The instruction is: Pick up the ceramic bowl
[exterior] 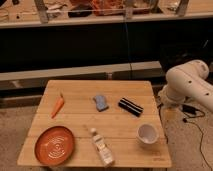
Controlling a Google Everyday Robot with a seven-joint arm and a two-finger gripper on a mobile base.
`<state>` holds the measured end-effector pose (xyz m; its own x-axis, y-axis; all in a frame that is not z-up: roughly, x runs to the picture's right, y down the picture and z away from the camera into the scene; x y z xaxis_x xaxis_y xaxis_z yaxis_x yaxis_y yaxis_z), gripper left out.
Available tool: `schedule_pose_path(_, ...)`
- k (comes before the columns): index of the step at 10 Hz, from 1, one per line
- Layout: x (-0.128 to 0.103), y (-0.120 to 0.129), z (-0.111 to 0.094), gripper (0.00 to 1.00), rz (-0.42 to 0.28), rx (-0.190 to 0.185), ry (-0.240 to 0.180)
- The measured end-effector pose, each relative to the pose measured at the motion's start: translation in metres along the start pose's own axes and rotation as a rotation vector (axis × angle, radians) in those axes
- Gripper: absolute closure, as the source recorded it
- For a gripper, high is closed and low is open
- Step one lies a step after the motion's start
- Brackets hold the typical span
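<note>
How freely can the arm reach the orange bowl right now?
Probably yes. The bowl lies uncovered at the table's near-left corner, apart from the carrot and bottle. The arm stands folded beyond the right edge, its tool out of sight, so it must cross the whole table.

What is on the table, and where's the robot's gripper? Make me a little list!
table: wooden
ceramic bowl: orange-red, front left corner
carrot: left side, behind the bowl
sponge: blue, middle
black bar: right of the sponge
bottle: lying down, front middle
white cup: front right
arm: white, beside the table's right edge
gripper: out of sight, not at the bowl
</note>
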<state>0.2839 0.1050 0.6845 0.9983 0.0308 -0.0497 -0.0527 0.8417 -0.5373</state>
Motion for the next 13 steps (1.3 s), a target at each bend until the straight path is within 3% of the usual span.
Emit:
schedule_pose_path(3, -0.002, 0.002, 0.0, 0.2, -0.006, 0.002, 0.004)
schedule_pose_path(7, -0.044, 0.014, -0.003, 0.2, -0.075, 0.021, 0.023)
schedule_pose_path(10, -0.044, 0.018, -0.005, 0.2, -0.111, 0.037, 0.036)
schedule_pose_path(13, -0.078, 0.02, -0.01, 0.2, -0.192, 0.061, 0.05)
